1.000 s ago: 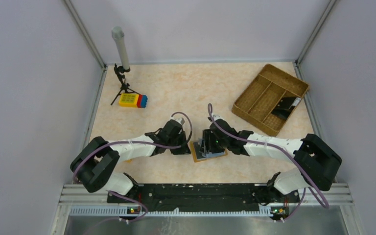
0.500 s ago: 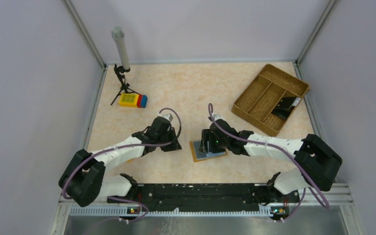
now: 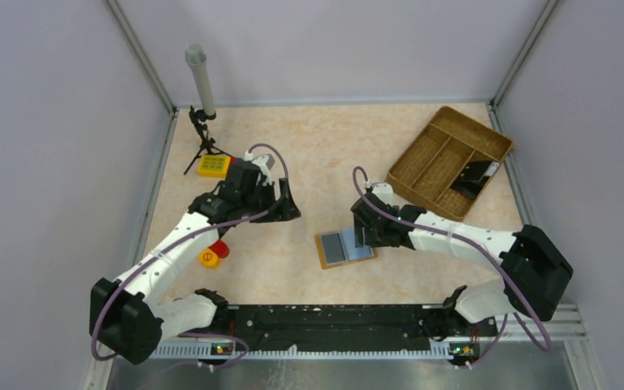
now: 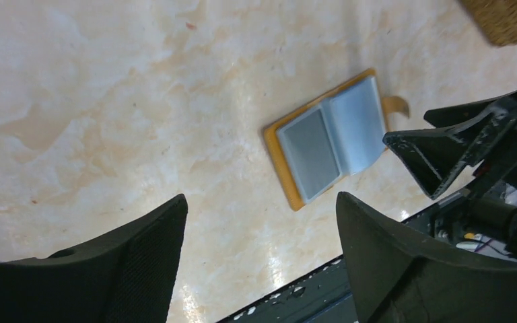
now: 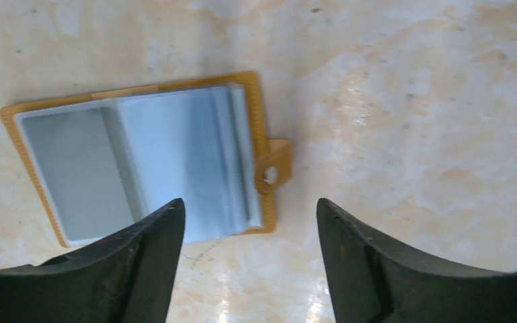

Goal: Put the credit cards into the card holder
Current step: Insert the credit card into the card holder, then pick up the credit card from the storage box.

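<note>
One card holder (image 3: 345, 247), open flat on the tabletop (image 3: 325, 146) near the front edge. Its sleeves show grey-blue faces, and we cannot count the cards within. Some dark cards lie in the woven tray (image 3: 422, 166). Right tool (image 5: 249, 202) over the holder's right edge, fingers apart, empty. Left tool (image 4: 259, 202) well apart, likewise spread. One toy block (image 3: 211, 166), partly hidden by the left arm.
</note>
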Controlling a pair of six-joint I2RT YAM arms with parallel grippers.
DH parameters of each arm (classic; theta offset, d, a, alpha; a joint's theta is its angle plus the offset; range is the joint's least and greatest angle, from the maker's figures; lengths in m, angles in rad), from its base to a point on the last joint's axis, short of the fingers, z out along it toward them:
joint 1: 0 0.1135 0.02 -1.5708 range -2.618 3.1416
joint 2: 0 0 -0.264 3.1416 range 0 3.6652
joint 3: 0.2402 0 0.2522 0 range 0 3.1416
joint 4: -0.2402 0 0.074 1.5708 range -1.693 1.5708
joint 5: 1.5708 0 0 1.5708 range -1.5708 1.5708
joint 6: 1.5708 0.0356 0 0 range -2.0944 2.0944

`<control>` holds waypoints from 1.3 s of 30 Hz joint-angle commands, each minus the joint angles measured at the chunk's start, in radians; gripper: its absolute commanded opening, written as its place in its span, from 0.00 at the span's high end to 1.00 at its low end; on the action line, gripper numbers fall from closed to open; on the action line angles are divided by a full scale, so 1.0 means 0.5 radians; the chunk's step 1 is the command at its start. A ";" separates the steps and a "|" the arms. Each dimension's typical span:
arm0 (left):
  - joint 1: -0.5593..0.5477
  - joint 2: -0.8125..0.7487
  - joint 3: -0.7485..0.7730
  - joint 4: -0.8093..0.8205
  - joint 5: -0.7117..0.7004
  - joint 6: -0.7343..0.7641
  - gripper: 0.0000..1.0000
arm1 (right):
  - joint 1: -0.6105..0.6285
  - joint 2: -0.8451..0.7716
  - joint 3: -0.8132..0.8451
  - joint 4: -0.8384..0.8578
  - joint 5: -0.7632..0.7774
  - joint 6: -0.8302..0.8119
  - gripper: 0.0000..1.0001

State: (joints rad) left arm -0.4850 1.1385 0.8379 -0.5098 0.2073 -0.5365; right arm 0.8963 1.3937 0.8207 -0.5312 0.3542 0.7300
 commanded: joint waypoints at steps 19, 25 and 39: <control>0.189 -0.366 0.134 -0.068 -0.690 0.573 0.01 | -1.872 -0.174 0.593 -0.002 -0.236 -0.773 0.33; 0.188 -0.349 0.127 -0.064 -0.651 0.570 0.01 | -2.122 0.013 0.492 0.273 -0.429 -0.734 0.44; 0.189 -0.309 0.125 -0.063 -0.655 0.573 0.01 | -2.469 0.342 0.462 0.595 -0.677 -0.711 0.55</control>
State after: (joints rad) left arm -0.3939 0.9787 0.9062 -0.5827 -0.1146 -0.2623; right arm -0.3153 1.5253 1.0401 -0.3023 0.0612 0.3771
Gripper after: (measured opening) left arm 0.986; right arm 0.457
